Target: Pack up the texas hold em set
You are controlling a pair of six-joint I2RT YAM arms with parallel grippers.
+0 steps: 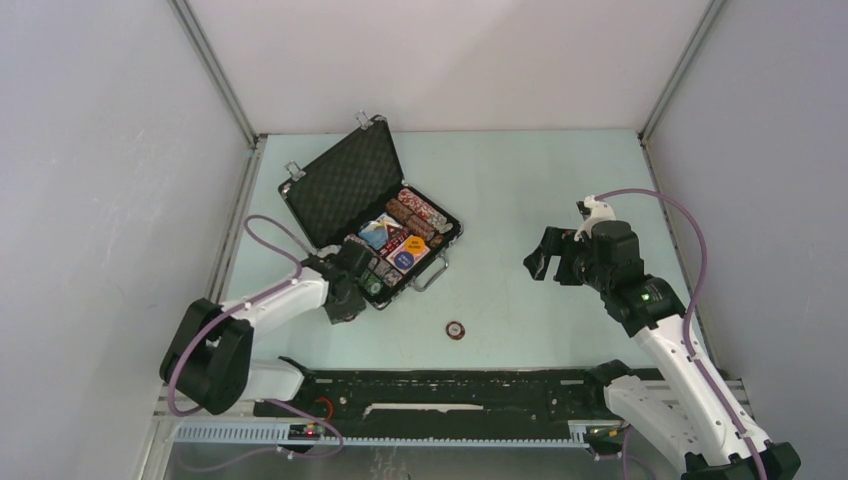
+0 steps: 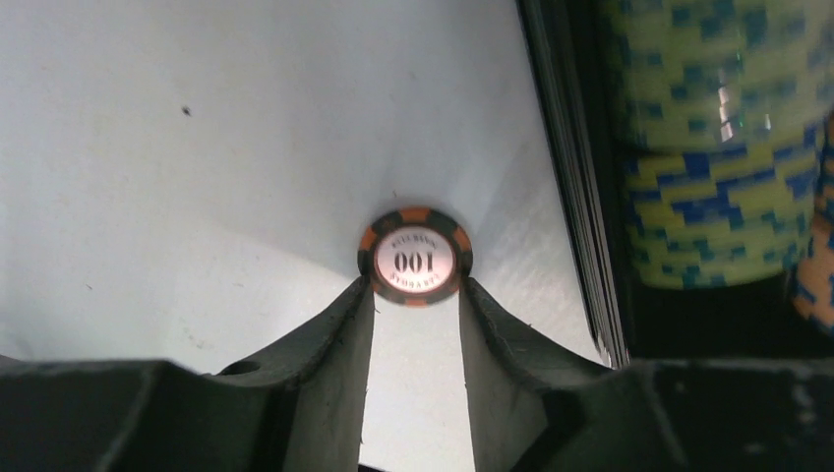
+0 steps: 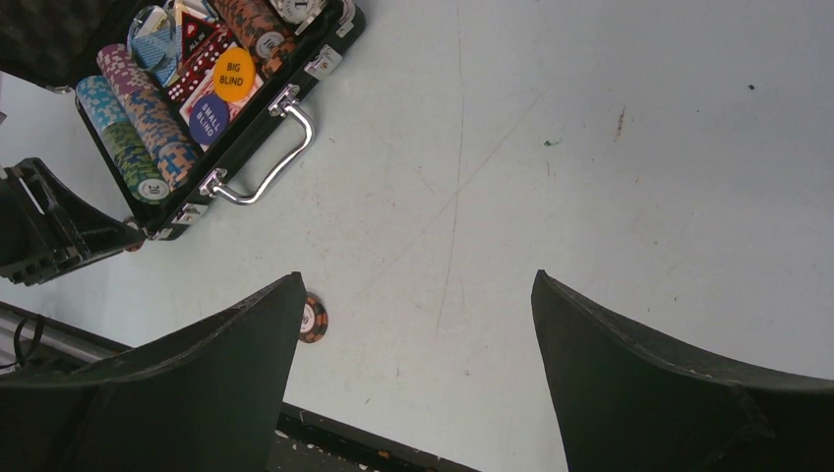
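The black briefcase (image 1: 345, 185) of the texas hold em set lies open at the back left, with its silver handle (image 3: 270, 167) facing the table's middle. Inside are rows of multicoloured chips (image 3: 138, 118), an orange button (image 3: 234, 74) and a blue button (image 3: 208, 118). My left gripper (image 2: 415, 285) points down at the table just beside the case wall (image 2: 580, 197). Its fingertips press both edges of an orange-and-black "100" poker chip (image 2: 415, 258). Another such chip (image 1: 455, 329) lies loose in front of the case. My right gripper (image 1: 545, 262) hovers open and empty at the right.
A black rail (image 1: 450, 385) runs along the near edge between the arm bases. White walls with metal corner posts (image 1: 215, 70) enclose the table on three sides. The loose chip (image 3: 312, 319) shows just beside my right gripper's (image 3: 418, 285) left finger.
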